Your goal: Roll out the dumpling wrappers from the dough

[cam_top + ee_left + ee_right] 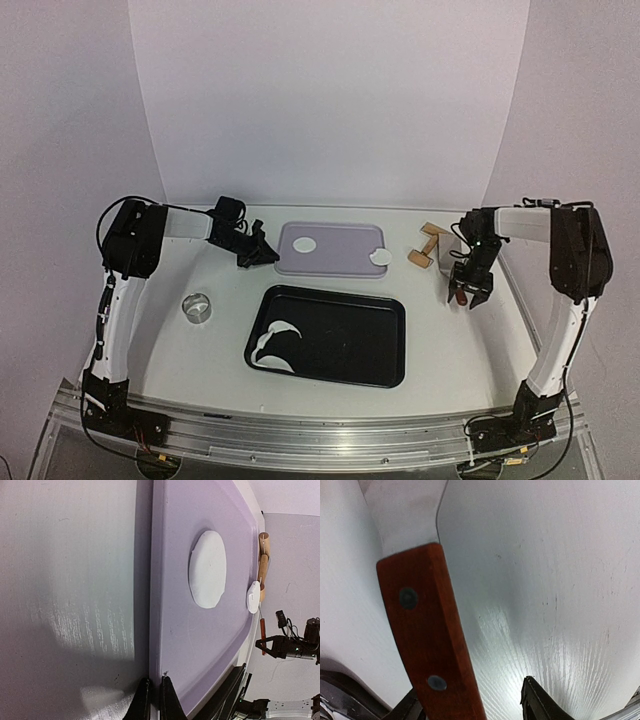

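Lying flat, thin round white wrappers [207,570].

Found no readable text, label, brand, number or sign: nothing legible on the lilac tray [340,250], the black tray [350,340], the wooden handle [432,645] or the surface [440,330].

two round wrappers [305,243] lie on the lilac tray [340,268]; curved dough strips [272,345] sit in the black tray [350,370]

White wrappers [207,570], lilac tray [175,630]
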Robot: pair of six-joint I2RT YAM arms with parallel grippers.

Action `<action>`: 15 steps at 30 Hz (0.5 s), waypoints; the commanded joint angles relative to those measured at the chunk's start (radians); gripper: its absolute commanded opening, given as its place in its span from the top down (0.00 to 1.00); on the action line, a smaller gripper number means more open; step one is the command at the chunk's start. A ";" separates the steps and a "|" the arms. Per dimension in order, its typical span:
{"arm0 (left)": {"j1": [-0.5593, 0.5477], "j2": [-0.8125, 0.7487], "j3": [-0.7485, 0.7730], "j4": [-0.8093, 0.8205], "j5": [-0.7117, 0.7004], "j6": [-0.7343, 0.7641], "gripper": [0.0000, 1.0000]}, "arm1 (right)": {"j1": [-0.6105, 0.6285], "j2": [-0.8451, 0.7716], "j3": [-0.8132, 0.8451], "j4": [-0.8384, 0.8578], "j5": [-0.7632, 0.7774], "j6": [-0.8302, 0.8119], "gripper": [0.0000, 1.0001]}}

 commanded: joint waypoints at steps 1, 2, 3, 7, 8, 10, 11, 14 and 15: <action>0.001 -0.035 -0.014 0.002 0.015 -0.006 0.97 | 0.001 0.038 0.034 0.039 0.046 -0.007 0.48; 0.000 -0.034 -0.013 0.002 0.015 -0.007 0.97 | 0.001 0.044 0.037 0.039 0.052 -0.007 0.53; 0.000 -0.033 -0.011 0.001 0.015 -0.007 0.97 | 0.001 0.047 0.038 0.040 0.057 -0.008 0.58; 0.000 -0.036 -0.008 -0.003 0.012 0.000 0.97 | 0.001 0.032 0.040 0.031 0.067 -0.026 0.88; 0.000 -0.037 -0.008 -0.002 0.010 0.003 0.97 | 0.001 0.018 0.041 0.021 0.073 -0.031 0.95; 0.001 -0.034 -0.005 -0.001 0.005 0.001 0.97 | 0.002 -0.018 0.044 -0.017 0.109 -0.040 1.00; 0.000 -0.029 -0.003 -0.002 0.011 -0.003 0.97 | 0.006 -0.043 0.049 -0.056 0.138 -0.049 1.00; 0.000 -0.022 0.001 -0.002 0.024 -0.011 0.97 | 0.034 -0.099 0.078 -0.158 0.252 -0.085 1.00; 0.000 -0.022 0.000 -0.003 0.023 -0.008 0.97 | 0.061 -0.109 0.105 -0.206 0.290 -0.115 1.00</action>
